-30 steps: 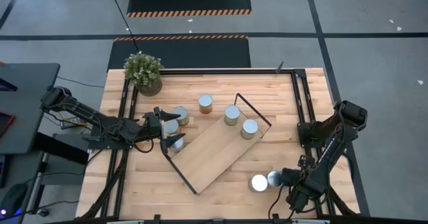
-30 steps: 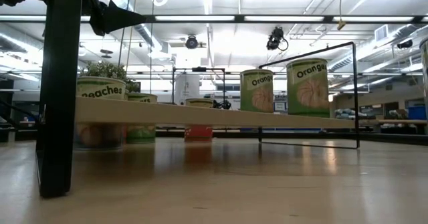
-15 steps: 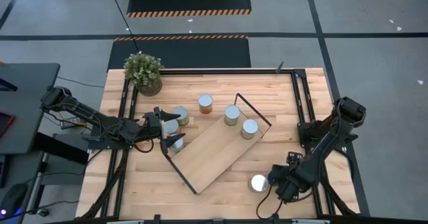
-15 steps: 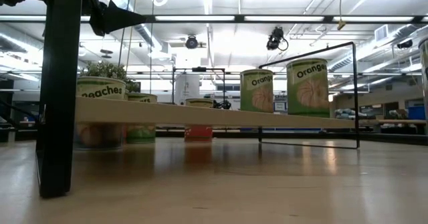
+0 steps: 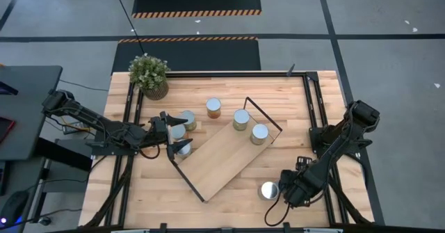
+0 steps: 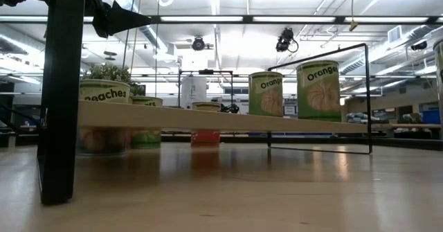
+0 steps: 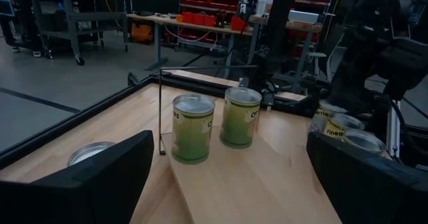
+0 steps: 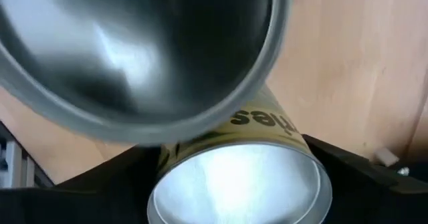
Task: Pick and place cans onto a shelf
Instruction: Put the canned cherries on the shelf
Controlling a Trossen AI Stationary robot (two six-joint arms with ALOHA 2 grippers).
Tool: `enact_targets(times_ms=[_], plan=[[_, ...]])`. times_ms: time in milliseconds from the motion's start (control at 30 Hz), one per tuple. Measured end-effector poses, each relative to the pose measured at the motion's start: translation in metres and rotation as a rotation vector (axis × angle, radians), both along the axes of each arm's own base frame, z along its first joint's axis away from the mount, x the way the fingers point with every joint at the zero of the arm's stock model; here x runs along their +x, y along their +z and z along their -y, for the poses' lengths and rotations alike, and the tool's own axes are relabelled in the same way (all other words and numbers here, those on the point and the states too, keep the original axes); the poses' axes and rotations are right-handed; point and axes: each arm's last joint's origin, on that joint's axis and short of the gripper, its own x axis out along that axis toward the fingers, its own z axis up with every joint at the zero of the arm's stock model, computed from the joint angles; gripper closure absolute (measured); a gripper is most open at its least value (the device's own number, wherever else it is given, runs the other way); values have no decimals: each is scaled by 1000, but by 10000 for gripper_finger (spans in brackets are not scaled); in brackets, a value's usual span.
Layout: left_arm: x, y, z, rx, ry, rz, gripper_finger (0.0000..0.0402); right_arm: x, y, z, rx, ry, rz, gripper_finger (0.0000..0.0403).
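The shelf (image 5: 221, 156), a light-wood board with black wire ends, lies slantwise mid-table with two cans (image 5: 241, 119) (image 5: 259, 133) standing on it. Three more cans (image 5: 213, 108) (image 5: 186, 119) (image 5: 177, 131) stand on the table beyond its left end. My left gripper (image 5: 175, 133) hovers open there, pointing level across the shelf (image 7: 247, 184). Near the front right, my right gripper (image 5: 286, 186) points down, closing on a can (image 8: 237, 184) that it hides from above. Another can (image 5: 269, 190) stands right beside it. My right gripper has the can's round side wall (image 8: 314, 158) between its two fingers (image 8: 364, 184), just below the silvery top. The fingers come from above, pointing down. The can is upright. Its bottom is hidden, so whether it still stands on the table I cannot tell.
A potted plant (image 5: 149, 74) stands at the far left corner. Black frame rails (image 5: 311, 101) run along the table's sides. Bare tabletop (image 5: 149, 184) lies in front of the shelf on the left. The neighbouring can's top (image 8: 134, 50) looms close to my right wrist.
My right gripper has moved toward the table's left edge and a little toward the far edge, rolling somewhat, and now stands over the right-hand can of the front pair, covering it. The cans and the shelf have stayed in place.
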Motion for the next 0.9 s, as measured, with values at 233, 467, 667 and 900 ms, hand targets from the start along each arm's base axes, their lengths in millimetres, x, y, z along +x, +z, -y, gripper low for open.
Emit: enact_targets(times_ms=[233, 467, 667, 900], plan=[[0, 0, 0, 0, 0, 0, 2, -1, 10, 11, -32, 17, -99, 83], [0, 0, 0, -1, 0, 0, 2, 28, 44, 40, -160, 40, -43, 76], [0, 0, 0, 5, 0, -1, 2, 59, 71, 57, -148, 52, 105, 77], [0, 0, 0, 7, 0, 0, 2, 105, 77, 61, -98, 142, 246, 77]])
